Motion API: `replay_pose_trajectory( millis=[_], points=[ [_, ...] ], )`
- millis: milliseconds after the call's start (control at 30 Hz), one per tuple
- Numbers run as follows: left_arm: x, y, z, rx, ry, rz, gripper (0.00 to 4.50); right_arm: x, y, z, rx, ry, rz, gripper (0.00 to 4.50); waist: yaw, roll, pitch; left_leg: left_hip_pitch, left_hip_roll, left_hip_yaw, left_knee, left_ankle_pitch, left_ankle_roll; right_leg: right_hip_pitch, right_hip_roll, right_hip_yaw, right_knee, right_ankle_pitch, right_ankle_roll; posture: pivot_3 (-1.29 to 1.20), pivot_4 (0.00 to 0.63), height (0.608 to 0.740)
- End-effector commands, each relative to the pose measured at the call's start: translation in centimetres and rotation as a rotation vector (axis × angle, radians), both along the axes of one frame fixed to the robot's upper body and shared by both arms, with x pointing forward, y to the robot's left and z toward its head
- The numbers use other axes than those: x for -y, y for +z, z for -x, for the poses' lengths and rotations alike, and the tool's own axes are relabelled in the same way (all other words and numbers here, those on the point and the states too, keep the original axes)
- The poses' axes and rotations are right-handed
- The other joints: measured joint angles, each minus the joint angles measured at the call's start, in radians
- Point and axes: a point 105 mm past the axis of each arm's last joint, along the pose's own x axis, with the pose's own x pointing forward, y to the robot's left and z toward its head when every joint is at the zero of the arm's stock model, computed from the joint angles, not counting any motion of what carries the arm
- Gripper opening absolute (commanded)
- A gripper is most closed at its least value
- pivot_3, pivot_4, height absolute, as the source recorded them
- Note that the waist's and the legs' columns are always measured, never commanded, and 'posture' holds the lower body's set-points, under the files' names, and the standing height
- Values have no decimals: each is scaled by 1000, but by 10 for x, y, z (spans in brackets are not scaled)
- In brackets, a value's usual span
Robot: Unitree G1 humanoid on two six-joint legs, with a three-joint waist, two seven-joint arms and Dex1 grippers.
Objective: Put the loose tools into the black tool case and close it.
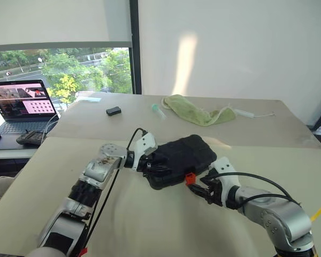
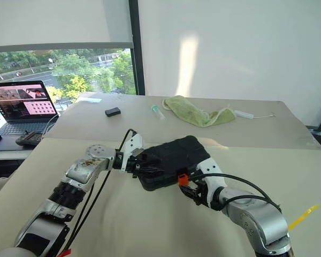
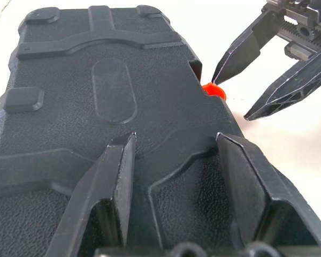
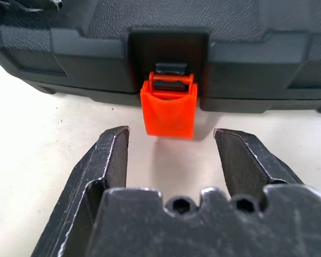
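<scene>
1. Case (image 1: 179,156) shut flat on table (image 1: 150,225), lid down, no loose tools in sight (prob. all inside)
2. Step now, I reckon: latching. Orange latch (image 4: 169,110) hangs down off the front edge, not snapped yet
3. My right gripper (image 4: 171,152) sits just in front of latch, jaws apart, nothing held
4. My left gripper (image 3: 176,176) rests over lid at far end, jaws apart too, steadying w/o clamping
5. Next: flip latch up & press till it clicks, left holding case so it won't slide
</scene>
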Motion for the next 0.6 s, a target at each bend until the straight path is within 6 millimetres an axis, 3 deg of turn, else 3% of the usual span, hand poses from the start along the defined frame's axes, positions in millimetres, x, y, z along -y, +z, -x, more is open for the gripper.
replay_pose_trajectory(
  millis=[33, 300, 600],
  points=[
    [-3, -15, 0, -43, 21, -48, 2575, -1, 5, -7, 48, -16, 7, 2984, 0, 0, 0, 0, 0, 0, 0, 0, 0, 0, 0, 0, 0, 0, 0, 0, 150, 740],
    [-4, -16, 1, -43, 26, -49, 2575, 2, 6, -14, 74, -56, 3, 2984, 0, 0, 0, 0, 0, 0, 0, 0, 0, 0, 0, 0, 0, 0, 0, 0, 150, 740],
    [-5, -17, 3, -42, 28, -50, 2575, -8, 8, -14, 70, -36, -42, 2984, 0, 0, 0, 0, 0, 0, 0, 0, -1, 0, 0, 0, 0, 0, 0, 0, 150, 740]
  ],
)
